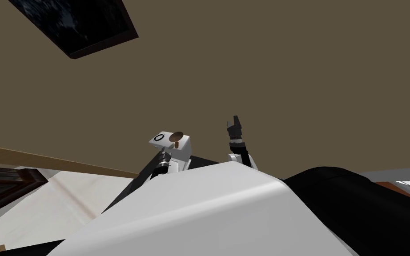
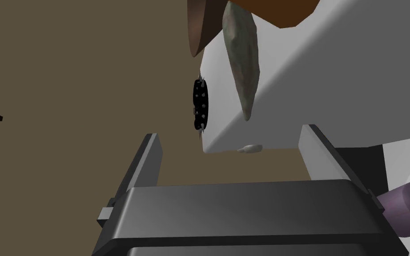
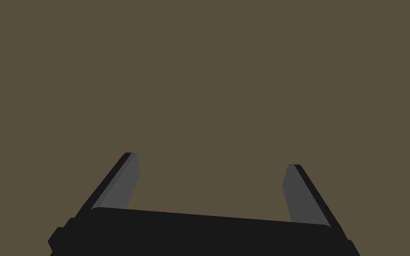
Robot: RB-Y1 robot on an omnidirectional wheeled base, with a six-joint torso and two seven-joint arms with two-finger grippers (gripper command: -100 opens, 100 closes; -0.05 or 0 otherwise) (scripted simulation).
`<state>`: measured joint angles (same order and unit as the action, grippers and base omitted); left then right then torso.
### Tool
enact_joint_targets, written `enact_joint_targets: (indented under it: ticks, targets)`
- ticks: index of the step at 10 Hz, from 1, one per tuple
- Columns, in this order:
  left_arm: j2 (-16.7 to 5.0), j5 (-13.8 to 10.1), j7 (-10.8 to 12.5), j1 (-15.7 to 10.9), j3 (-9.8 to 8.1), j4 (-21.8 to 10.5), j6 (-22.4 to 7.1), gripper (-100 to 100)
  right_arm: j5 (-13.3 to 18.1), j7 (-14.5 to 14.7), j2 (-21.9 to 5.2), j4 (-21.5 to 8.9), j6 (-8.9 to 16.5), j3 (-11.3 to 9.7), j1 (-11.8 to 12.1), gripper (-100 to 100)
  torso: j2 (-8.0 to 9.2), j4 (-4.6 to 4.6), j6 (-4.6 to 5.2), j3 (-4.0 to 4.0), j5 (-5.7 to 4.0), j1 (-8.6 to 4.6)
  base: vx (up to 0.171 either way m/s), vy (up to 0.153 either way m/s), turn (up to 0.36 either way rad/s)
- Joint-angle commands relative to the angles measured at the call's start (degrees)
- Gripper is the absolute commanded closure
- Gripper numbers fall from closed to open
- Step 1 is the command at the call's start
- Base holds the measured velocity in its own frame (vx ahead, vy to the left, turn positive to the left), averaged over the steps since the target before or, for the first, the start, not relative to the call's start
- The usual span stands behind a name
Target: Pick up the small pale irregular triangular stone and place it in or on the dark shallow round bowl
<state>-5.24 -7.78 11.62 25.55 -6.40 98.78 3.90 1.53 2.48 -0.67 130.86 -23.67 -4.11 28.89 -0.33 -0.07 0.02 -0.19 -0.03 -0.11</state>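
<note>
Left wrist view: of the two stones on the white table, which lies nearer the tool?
The small pale stone at the white table's edge, close before the left tool; the long grey-green stone lies farther in.

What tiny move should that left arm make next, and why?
Probably ease the left gripper forward, its fingers open, until they flank the small pale irregular stone. The stone lies at the edge of the white block-like table, just ahead of the gap, not yet grasped.
</note>
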Motion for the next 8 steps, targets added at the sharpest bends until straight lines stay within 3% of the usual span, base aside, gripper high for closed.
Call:
enact_joint_targets:
  ticks: [1,2,3,5,7,8]
  targets:
    - [0.0,0.0,0.0,0.0,0.0,0.0,0.0,-100,0.0,0.0,0.0,0.0,0.0,0.0,0.0,0,0.0,0.0,0.0,0.0,0.0,0.0,0.034,-0.012,0.003]
    - [0.04,-0.02,-0.03,-0.06,0.03,-0.11,-0.12,0,0.0,0.0,0.0,0.0,0.0,0.0,-0.01,0,0.14,0.02,0.0,0.07,0.0,0.05,0.007,-0.002,0.0]
    - [-1.64,-1.1,1.06,-1.04,-1.99,-1.78,0.08,-100,0.0,0.0,0.0,0.0,0.0,0.0,-0.01,0,0.25,0.05,0.0,0.14,0.01,0.09,0.0,-0.039,-0.22]
    - [-3.32,-2.18,2.14,-2.02,-4.01,-3.46,0.27,-100,0.0,0.0,0.0,0.0,0.0,-0.01,-0.01,0,0.34,0.07,0.01,0.19,-0.02,-0.09,-0.002,-0.062,-0.164]
    - [-3.44,-2.25,2.17,-1.86,-4.08,-3.12,-0.01,-100,0.0,0.0,0.0,0.0,0.0,0.0,-0.01,0,0.31,0.07,0.0,0.18,-0.02,-0.05,0.007,-0.03,-0.05]
    - [-3.52,-2.31,2.29,-1.89,-4.16,-3.27,0.1,100,0.0,0.0,0.0,0.0,0.0,0.0,-0.01,0,0.32,0.07,-0.01,0.19,0.0,0.03,0.0,0.0,0.0]
